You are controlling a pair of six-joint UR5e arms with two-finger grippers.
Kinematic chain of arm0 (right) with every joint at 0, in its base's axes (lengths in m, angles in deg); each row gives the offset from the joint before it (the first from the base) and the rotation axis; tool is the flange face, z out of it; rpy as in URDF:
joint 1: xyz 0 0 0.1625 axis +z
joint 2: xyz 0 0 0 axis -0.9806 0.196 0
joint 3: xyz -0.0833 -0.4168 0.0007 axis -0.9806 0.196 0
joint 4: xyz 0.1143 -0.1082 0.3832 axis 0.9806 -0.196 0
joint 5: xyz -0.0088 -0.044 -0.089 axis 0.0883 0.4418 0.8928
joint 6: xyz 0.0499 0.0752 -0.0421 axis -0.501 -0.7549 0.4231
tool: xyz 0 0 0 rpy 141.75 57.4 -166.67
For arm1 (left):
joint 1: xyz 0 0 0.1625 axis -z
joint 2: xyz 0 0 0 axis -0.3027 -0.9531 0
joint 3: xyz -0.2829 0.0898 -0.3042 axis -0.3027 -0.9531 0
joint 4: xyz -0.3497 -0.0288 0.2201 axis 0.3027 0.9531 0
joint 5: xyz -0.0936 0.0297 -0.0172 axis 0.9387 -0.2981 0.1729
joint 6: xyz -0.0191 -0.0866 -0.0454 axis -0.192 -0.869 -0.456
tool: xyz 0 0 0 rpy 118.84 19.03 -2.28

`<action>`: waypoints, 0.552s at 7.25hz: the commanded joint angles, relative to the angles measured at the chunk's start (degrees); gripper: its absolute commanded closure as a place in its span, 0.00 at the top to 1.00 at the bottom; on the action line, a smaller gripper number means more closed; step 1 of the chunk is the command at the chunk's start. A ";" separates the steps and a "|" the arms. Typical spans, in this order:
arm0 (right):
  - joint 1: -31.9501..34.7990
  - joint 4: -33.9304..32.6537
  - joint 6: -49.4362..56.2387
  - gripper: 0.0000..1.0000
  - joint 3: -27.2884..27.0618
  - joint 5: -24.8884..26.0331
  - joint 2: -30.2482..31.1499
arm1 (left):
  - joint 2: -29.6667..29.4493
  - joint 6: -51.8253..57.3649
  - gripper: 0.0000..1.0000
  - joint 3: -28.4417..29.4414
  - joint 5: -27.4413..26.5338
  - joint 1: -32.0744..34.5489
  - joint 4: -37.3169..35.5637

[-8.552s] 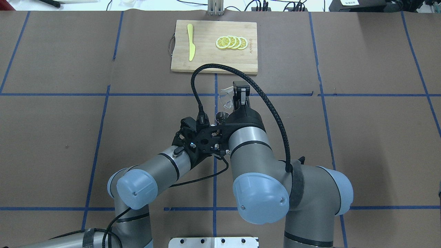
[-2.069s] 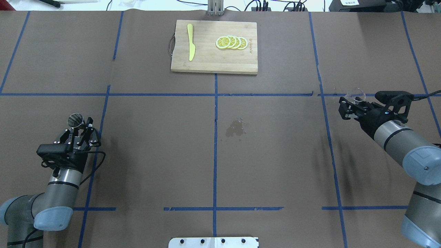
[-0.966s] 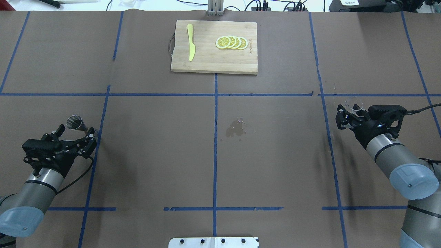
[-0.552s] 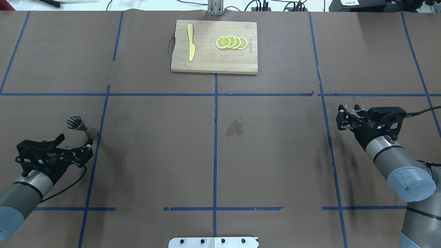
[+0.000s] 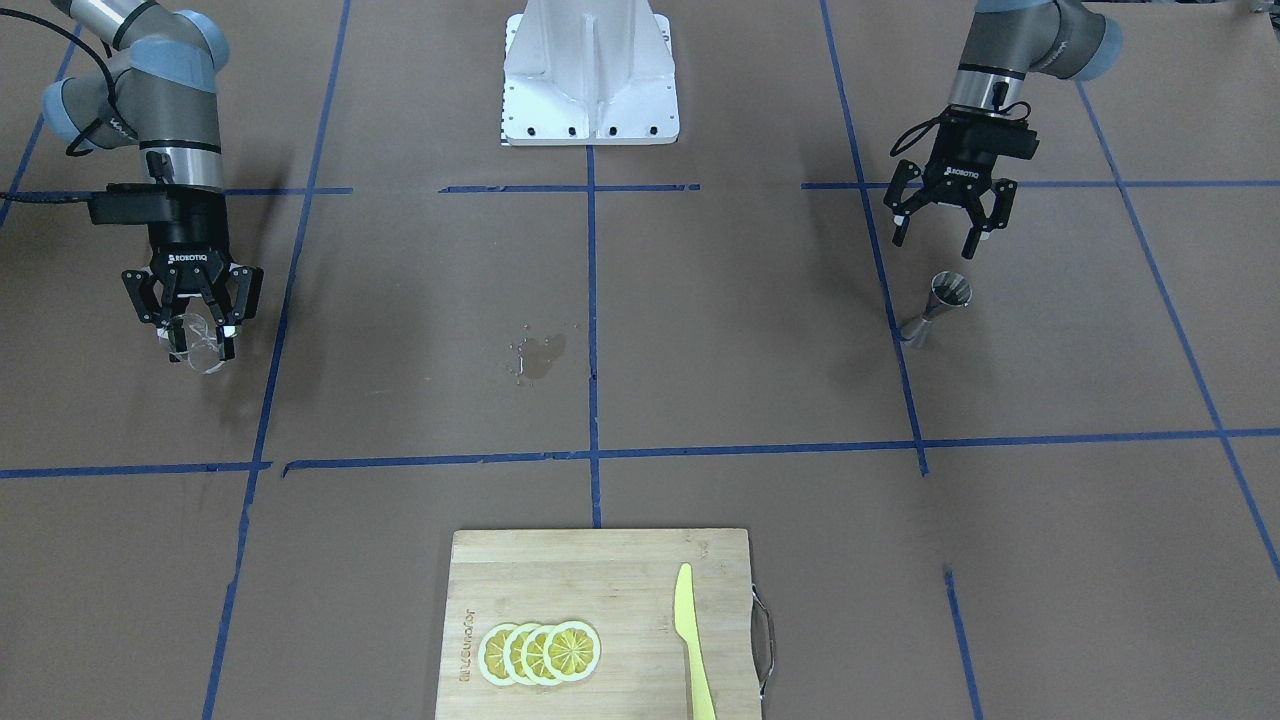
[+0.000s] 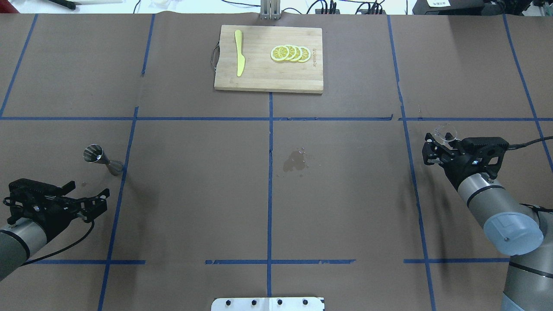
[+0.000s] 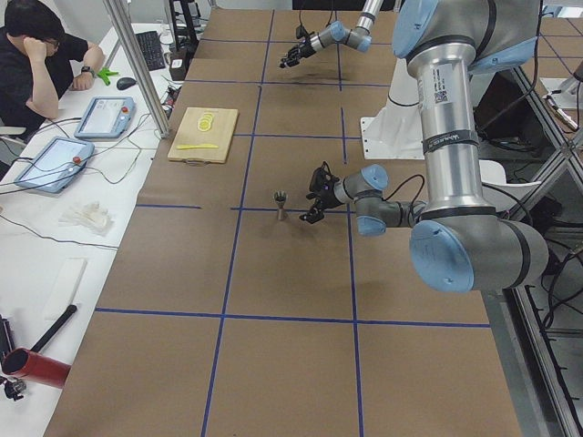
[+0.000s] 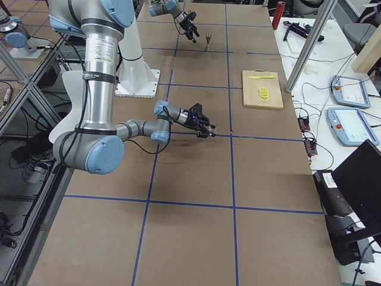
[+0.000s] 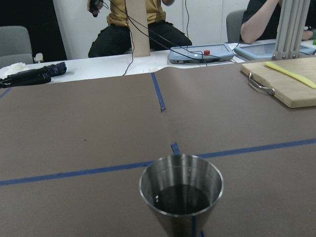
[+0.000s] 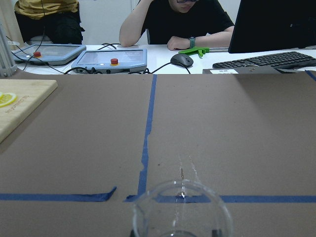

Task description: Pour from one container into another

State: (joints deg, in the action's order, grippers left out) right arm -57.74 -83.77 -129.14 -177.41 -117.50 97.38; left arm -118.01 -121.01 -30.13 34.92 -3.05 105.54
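The steel jigger stands alone on the brown paper at the left, dark liquid showing in its upper cone. My left gripper is open and empty, a short way back from it on the robot's side. At the right, the clear glass cup sits low between the fingers of my right gripper, which looks shut on it. Only the cup's rim shows in the right wrist view.
A small wet spill marks the paper near the table's middle. At the far edge lies a bamboo cutting board with lemon slices and a yellow knife. Operators sit beyond the far edge.
Both arms left the table's middle and carried their containers apart. My left gripper then let go of the jigger and has drawn back toward the robot. The right gripper with the cup has moved far to the right and down.
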 commanded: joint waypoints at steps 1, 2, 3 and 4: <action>-3.63 -0.09 -2.21 0.00 0.69 2.75 0.00 | 0.23 2.44 1.00 -3.56 4.81 2.39 -3.17; -4.43 -0.09 -2.30 0.00 0.78 2.85 0.00 | 0.23 2.44 1.00 -3.84 5.26 2.91 -3.35; -4.79 -0.09 -2.30 0.00 1.12 2.85 0.00 | 0.23 2.53 1.00 -4.10 5.70 3.09 -3.36; -5.05 -0.09 -2.30 0.00 1.22 2.85 -0.09 | 0.23 2.88 1.00 -4.45 7.27 4.05 -3.44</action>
State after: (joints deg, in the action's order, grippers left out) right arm -62.25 -83.86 -131.38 -176.41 -114.74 97.35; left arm -117.78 -118.47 -34.11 40.70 0.11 102.28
